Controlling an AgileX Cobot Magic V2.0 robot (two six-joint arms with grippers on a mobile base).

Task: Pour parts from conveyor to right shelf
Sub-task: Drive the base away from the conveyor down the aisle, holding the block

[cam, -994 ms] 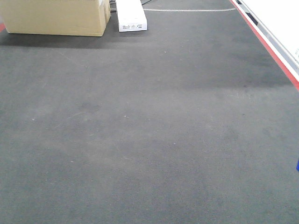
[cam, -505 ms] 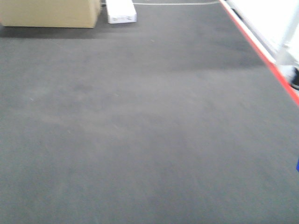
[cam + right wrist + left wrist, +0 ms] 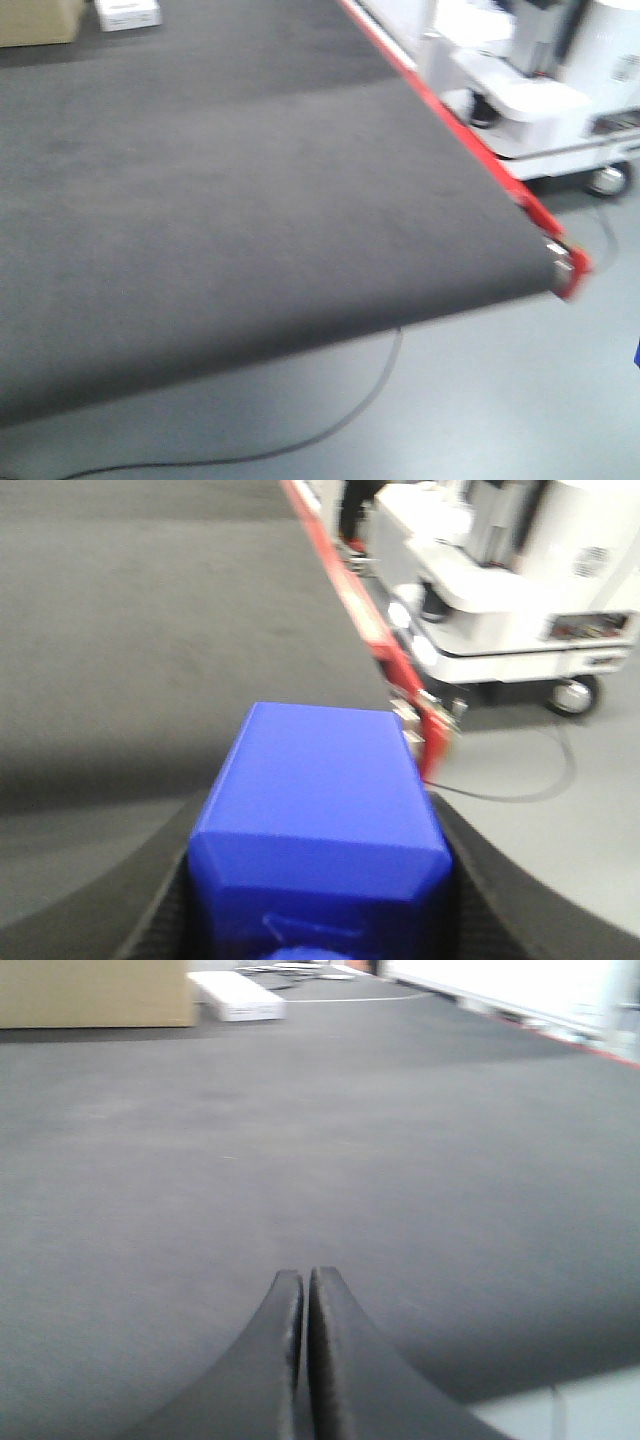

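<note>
A glossy blue block, the part [image 3: 318,800], fills the bottom of the right wrist view, and my right gripper [image 3: 320,825] is shut on it with a black finger pressed to each side. It hangs over the floor just off the near end of the conveyor [image 3: 150,630], a dark grey matted surface with a red strip [image 3: 352,600] along its right edge. My left gripper [image 3: 305,1278] is shut with nothing in it, low over the conveyor [image 3: 300,1140]. In the front view the conveyor [image 3: 220,200] ends at a red corner [image 3: 565,268]. The right shelf is out of view.
A white wheeled machine [image 3: 540,95] stands on the grey floor just right of the conveyor. A black cable [image 3: 330,430] lies on the floor below the conveyor's end. A cardboard box [image 3: 35,20] and a flat white box [image 3: 128,14] sit at the far left.
The front view has swung to the right: the boxes slid to the upper left corner, and the conveyor's end, the floor, the cable and the white machine came into sight.
</note>
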